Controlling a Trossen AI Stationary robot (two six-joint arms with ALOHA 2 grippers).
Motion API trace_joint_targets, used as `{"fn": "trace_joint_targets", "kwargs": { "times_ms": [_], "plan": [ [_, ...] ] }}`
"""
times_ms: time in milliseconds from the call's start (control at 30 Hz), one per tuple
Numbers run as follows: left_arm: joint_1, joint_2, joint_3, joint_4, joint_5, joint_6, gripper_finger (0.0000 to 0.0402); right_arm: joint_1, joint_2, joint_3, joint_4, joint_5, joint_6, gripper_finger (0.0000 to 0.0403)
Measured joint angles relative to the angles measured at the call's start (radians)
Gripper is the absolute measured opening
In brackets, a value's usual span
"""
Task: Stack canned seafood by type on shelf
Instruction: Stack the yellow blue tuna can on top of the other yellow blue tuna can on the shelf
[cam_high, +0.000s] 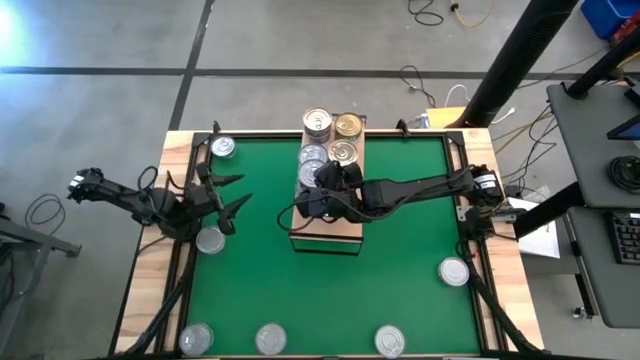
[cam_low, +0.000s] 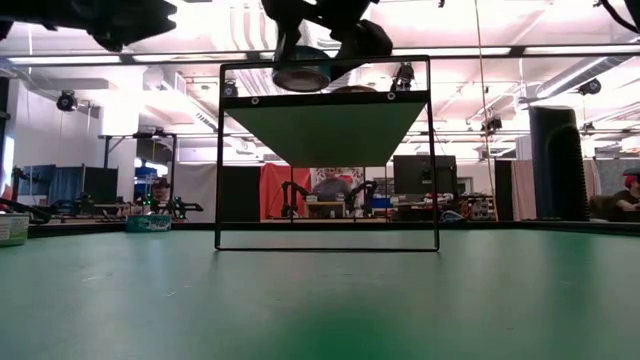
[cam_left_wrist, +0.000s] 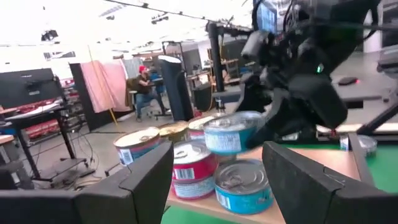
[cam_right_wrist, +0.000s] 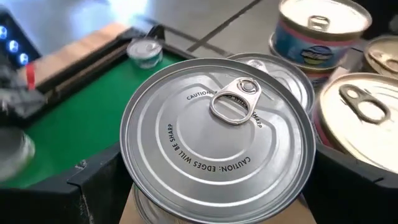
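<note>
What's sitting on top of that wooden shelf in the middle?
The shelf carries several tins, some stacked, silver and gold tops. The right gripper holds another tin over them and hides whatever lies beneath its arm.

We see two dark, jointed arms with black cables looped along them. The left gripper (cam_high: 228, 193) ends in pointed black fingers (cam_left_wrist: 146, 180), broad and angular up close. The right gripper (cam_high: 325, 187) is blocky black, with a small green light.
</note>
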Motion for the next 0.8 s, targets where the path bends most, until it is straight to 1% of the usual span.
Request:
{"fn": "trace_joint_targets", "kwargs": {
  "times_ms": [67, 133, 200, 300, 433, 567, 600, 667, 800],
  "plan": [
    [0.006, 0.014, -0.003, -0.003, 0.024, -0.003, 0.0232, 0.01, 0.016, 0.0, 0.024, 0.039, 0.028, 0.0371],
    [0.012, 0.035, 0.001, -0.011, 0.055, -0.007, 0.0232, 0.016, 0.037, 0.0, 0.047, 0.038, 0.034, 0.0371],
    [0.027, 0.064, 0.027, -0.032, 0.061, -0.013, 0.0232, 0.017, 0.062, 0.005, 0.058, 0.026, 0.045, 0.0371],
    [0.064, 0.108, 0.104, -0.11, 0.065, -0.014, 0.0232, 0.014, 0.084, 0.009, 0.058, 0.025, 0.056, 0.0371],
    [0.143, 0.168, 0.249, -0.265, 0.161, -0.03, 0.0232, 0.012, 0.089, 0.01, 0.055, 0.031, 0.056, 0.0371],
    [0.24, 0.216, 0.311, -0.276, 0.249, -0.006, 0.0232, 0.013, 0.088, 0.011, 0.052, 0.032, 0.051, 0.0371],
    [0.269, 0.228, 0.319, -0.274, 0.281, -0.006, 0.0232, 0.013, 0.087, 0.011, 0.049, 0.031, 0.05, 0.0371],
    [0.331, 0.251, 0.322, -0.251, 0.377, -0.007, 0.0232, 0.014, 0.087, 0.011, 0.045, 0.03, 0.047, 0.0371],
    [0.466, 0.315, 0.306, -0.153, 0.626, -0.035, 0.0232, 0.014, 0.09, 0.01, 0.028, 0.028, 0.048, 0.0371]
  ]
}}
